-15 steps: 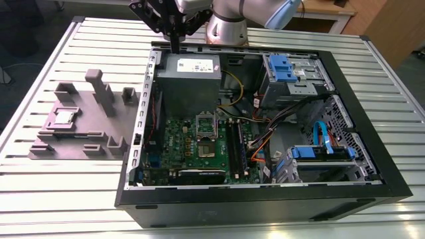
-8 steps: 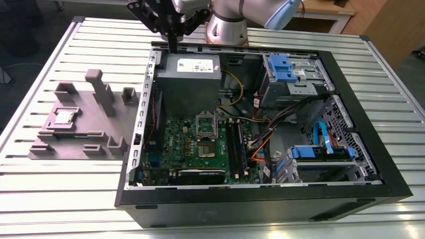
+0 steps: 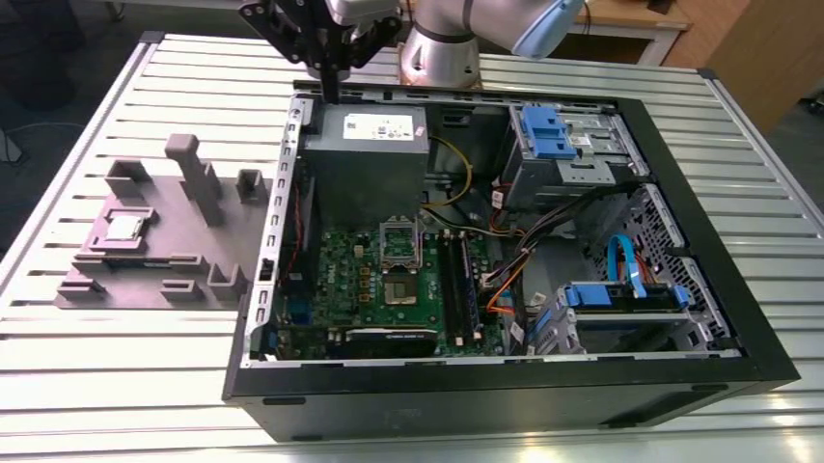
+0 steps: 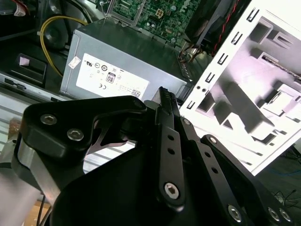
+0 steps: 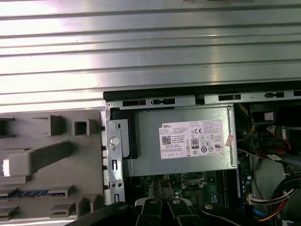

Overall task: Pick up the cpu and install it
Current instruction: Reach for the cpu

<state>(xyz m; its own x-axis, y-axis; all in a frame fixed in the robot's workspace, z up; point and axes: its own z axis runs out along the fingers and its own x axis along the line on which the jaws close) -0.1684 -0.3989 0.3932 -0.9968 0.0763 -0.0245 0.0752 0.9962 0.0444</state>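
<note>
The tool (image 3: 332,94) is hanging closed and empty over the rear edge of the case (image 3: 515,400), beside the power supply (image 3: 365,154). The cpu (image 3: 125,227) is lying flat in a recess of the jig (image 3: 180,253) on the surface (image 3: 103,338), presented for pickup and well apart from the tool.

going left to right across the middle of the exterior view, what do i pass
grey fixture holding the cpu → open socket on the motherboard → memory sticks → blue drive caddy → black case wall
</note>
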